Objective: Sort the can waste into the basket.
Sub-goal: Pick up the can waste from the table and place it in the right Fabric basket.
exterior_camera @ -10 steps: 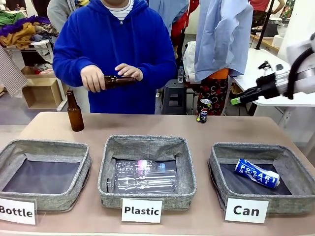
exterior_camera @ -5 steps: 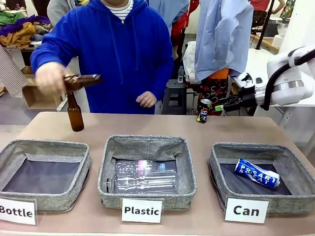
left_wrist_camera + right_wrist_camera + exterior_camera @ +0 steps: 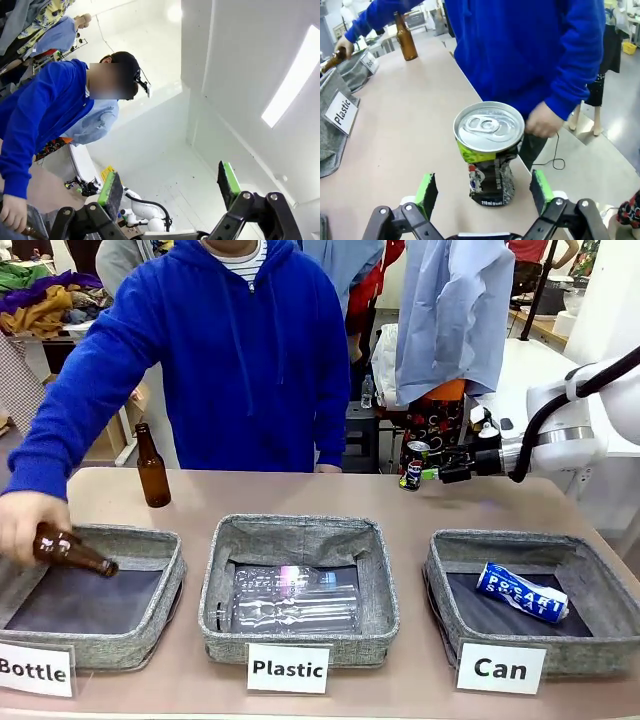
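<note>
The right claw stands wide apart, level with the dark can, which is upright at the far right edge of the worktop, its lower half crumpled. The can sits between the two pads and touches neither. To take it well, I judge the claw should go a little further forward so the pads meet the body below the rim, centred, and then close gently. The dented wall will give, and a one-sided touch could tip the can off the far edge just behind it. A person's hand hangs just beyond the can, so a slow reach is wise. The blue can lies on its side in the Can basket at near right. The left claw is apart too, empty, pointing at the ceiling.

The worktop is smooth and beige. At near left the person's other hand holds a brown bottle over the Bottle basket. Clothes crowd the room behind.
</note>
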Robot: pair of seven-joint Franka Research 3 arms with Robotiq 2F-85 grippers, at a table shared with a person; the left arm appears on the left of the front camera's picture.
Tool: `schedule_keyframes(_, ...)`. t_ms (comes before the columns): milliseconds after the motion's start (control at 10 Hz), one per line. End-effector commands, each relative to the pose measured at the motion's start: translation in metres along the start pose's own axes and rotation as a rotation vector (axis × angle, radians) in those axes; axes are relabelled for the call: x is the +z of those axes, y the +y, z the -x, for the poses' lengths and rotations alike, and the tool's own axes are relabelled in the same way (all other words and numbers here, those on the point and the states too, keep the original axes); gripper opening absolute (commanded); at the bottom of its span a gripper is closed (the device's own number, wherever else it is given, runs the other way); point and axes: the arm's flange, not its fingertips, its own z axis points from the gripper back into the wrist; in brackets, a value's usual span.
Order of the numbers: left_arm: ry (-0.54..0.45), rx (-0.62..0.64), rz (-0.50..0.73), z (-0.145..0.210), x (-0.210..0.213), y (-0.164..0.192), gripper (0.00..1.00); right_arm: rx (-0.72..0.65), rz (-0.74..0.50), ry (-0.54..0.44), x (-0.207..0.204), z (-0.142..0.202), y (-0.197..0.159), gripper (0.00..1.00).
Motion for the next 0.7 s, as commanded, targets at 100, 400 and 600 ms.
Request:
schedule_keyframes(100, 0.049, -0.001, 0.023, 0.003, -0.001, -0.004, 1.0, 0.037, -0.011, -0.1, -0.018, 0.002, -0.011, 1.0)
schedule_keyframes(400, 0.119, 0.01, 0.017, 0.011, -0.011, 0.0, 1.0, 0.008, -0.057, -0.149, -0.023, 0.003, -0.012, 1.0)
schedule_keyframes(600, 0.152, 0.007, -0.004, 0.016, -0.018, 0.005, 1.0, -0.022, -0.079, -0.164, -0.02, 0.0, -0.009, 0.4)
